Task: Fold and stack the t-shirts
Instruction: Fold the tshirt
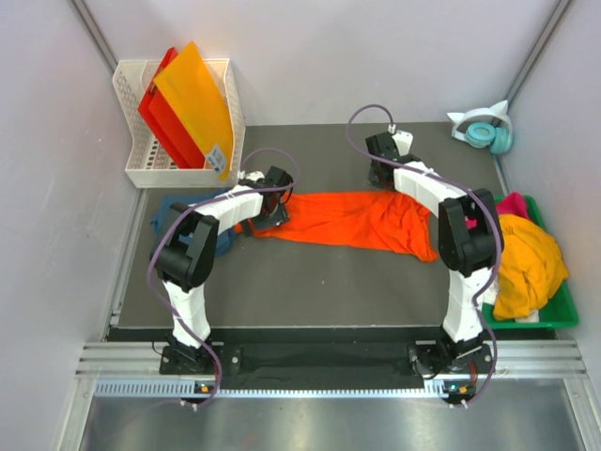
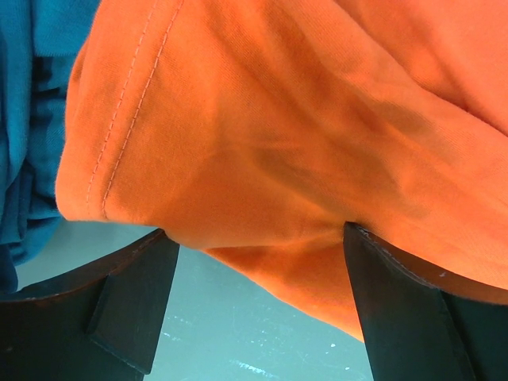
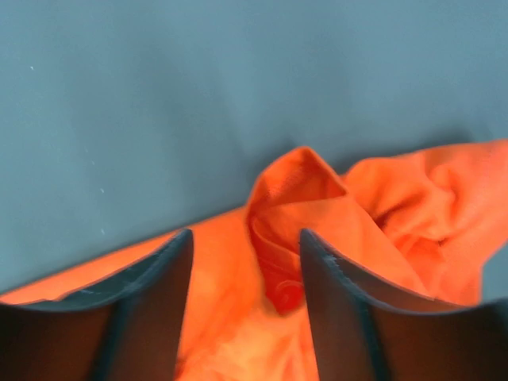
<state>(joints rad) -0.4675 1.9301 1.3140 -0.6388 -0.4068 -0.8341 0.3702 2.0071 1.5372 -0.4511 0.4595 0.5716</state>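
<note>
Cloth hides much: the teal-blue t-shirt [image 1: 192,218] lies mostly under the left arm at the table's [image 1: 310,282] left edge, and the magenta t-shirt [image 1: 512,203] peeks from beneath the yellow-orange t-shirt [image 1: 529,263] in the green bin [image 1: 562,315]. Bare table stretches in front of the orange t-shirt [image 1: 352,219], which lies bunched in a long band across the middle. The left gripper [image 2: 254,262] has its jaws spread around a stitched hem; the right gripper [image 3: 246,274] has a raised fold loosely between half-open jaws.

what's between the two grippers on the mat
The orange t-shirt lies stretched between the left gripper and right gripper, clearest in the top external view.
</note>
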